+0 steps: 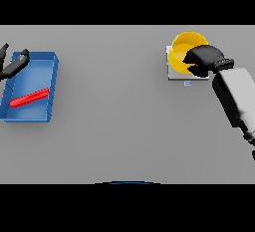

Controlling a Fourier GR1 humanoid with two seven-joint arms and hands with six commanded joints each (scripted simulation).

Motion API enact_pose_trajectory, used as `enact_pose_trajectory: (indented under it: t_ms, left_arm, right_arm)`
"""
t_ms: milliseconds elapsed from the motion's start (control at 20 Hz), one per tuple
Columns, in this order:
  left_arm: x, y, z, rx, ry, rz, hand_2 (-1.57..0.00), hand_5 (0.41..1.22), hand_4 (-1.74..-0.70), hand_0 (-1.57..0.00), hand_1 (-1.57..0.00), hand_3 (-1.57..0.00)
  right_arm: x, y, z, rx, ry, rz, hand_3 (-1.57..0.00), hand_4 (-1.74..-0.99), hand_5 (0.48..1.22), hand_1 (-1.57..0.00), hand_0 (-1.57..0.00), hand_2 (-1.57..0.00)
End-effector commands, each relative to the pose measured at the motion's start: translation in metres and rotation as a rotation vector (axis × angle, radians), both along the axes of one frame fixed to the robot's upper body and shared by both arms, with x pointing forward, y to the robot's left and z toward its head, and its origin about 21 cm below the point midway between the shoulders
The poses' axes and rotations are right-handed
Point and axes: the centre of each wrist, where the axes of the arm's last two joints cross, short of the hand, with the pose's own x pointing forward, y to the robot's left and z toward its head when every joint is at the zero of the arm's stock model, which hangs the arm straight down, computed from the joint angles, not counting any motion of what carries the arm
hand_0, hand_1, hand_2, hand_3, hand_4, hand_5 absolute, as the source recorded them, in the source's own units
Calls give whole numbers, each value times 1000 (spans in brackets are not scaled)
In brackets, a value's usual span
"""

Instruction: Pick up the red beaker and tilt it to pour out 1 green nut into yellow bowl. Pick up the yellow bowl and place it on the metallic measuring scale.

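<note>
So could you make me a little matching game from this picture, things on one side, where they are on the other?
Things:
1. red beaker
2. yellow bowl
3. left hand
4. right hand

Places:
A. on the metallic measuring scale
B. lying inside the blue tray
C. at the bowl's right side
D. over the tray's upper left corner

Pairs: 1-B, 2-A, 3-D, 4-C

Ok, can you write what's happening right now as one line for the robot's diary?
right hand: on yellow bowl | bowl: on scale | red beaker: lying in blue tray | left hand: over tray edge
</note>
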Motion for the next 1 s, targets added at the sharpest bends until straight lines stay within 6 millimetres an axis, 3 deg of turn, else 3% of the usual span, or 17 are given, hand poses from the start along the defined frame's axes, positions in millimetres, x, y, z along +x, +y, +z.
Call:
enact_pose_trajectory:
  t_ms: [0, 100, 150, 200, 300, 500, 700, 950]
  left_arm:
    - [2, 3, 1, 2, 0, 2, 1, 712, -727, 1, 1, 1]
    - [4, 0, -2, -3, 9, -8, 1, 715, -727, 1, 1, 1]
    - [3, 2, 0, -4, -1, -13, 1, 717, -729, 1, 1, 1]
    - [3, 2, 1, 2, 2, -9, 1, 720, -730, 1, 1, 1]
    - [7, 0, 0, -4, -1, -10, 1, 728, -733, 1, 1, 1]
    - [6, 0, -5, -6, 3, -14, 1, 712, -725, 1, 1, 1]
    - [5, -2, -4, -16, 2, -15, 1, 700, -722, 1, 1, 1]
    - [6, -4, -1, -4, -10, -11, 1, 693, -720, 1, 1, 1]
  right_arm:
    - [0, 0, -1, 0, 7, 8, -1487, -1741, 1221, -1571, -1417, -1363]
    - [3, -2, 0, 3, 14, -2, -1363, -1741, 1221, -1571, -1397, -1385]
    - [3, -5, -1, 7, 21, -4, -1198, -1741, 1221, -1459, -1332, -1423]
    - [4, -7, 0, 21, 27, -6, -1057, -1701, 1221, -1322, -1128, -1330]
    - [5, -9, 3, 29, 35, -30, -833, -1619, 1072, -980, -721, -1042]
    - [4, -10, 0, -6, 60, -26, -565, -1517, 902, -475, -295, -601]
    - [6, -11, 1, -33, 59, 0, -411, -1456, 827, -194, -120, -311]
    - [4, -10, -1, -35, 87, -26, -272, -1410, 759, -63, -39, -103]
